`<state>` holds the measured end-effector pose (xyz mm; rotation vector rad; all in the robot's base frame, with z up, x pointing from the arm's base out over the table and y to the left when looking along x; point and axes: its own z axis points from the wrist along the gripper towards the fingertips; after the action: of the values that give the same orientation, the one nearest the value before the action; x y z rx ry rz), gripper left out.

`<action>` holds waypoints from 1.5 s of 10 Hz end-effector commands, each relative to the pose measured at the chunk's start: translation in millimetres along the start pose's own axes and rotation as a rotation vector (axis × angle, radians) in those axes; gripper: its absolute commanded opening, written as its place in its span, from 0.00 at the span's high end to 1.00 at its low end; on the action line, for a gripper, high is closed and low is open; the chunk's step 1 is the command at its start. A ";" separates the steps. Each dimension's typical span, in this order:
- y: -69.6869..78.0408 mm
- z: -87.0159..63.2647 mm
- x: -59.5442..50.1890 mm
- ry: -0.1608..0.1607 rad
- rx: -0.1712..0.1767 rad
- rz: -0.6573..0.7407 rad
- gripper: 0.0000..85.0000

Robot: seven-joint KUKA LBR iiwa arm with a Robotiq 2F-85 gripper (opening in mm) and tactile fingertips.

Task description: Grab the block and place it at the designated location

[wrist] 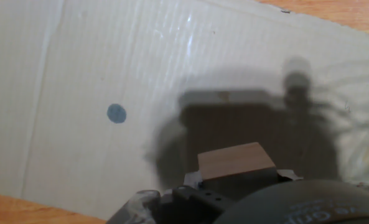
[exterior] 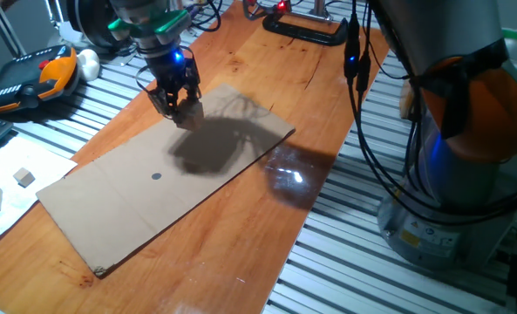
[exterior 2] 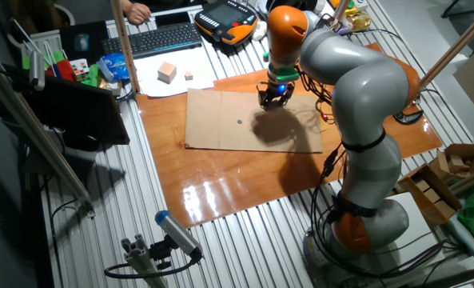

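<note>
Above the cardboard sheet (exterior: pixel 110 214), fingers (exterior: pixel 178 105) clamp the wooden block (wrist: pixel 234 161), held clear of the surface for carrying toward the dot (wrist: pixel 116 113), well apart.

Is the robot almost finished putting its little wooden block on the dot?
About halfway. Grabbing looks done: the claw holds the small light-brown wooden cube above the flat brown cardboard sheet. Left: carrying it to the small dark round dot and letting go.

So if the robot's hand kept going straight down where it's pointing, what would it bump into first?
Most likely the cardboard sheet. The gripper points down at it, holding the block, well short of the dark dot. Its height above the sheet is unclear.
</note>
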<state>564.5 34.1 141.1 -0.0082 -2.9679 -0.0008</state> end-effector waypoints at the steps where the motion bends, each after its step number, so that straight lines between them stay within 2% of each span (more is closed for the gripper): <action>1: 0.0 0.0 0.1 -0.001 -0.003 -0.002 0.41; 2: 0.0 0.0 0.1 0.002 -0.006 0.011 0.41; 5: 37.5 2.2 -14.8 0.003 -0.012 0.050 0.40; 7: 57.0 6.3 -28.0 0.000 -0.021 0.064 0.38; 9: 72.2 21.7 -39.4 -0.017 -0.045 0.074 0.38; 11: 96.1 45.5 -46.7 -0.063 -0.042 0.096 0.37; 12: 103.5 55.4 -49.3 -0.082 -0.030 0.104 0.36; 13: 107.3 60.8 -49.6 -0.090 -0.019 0.105 0.35; 14: 108.3 63.4 -50.3 -0.086 -0.015 0.106 0.35; 15: 105.5 65.9 -51.0 -0.071 -0.026 0.106 0.35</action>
<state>604.0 139.2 67.2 -0.1724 -3.0343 -0.0286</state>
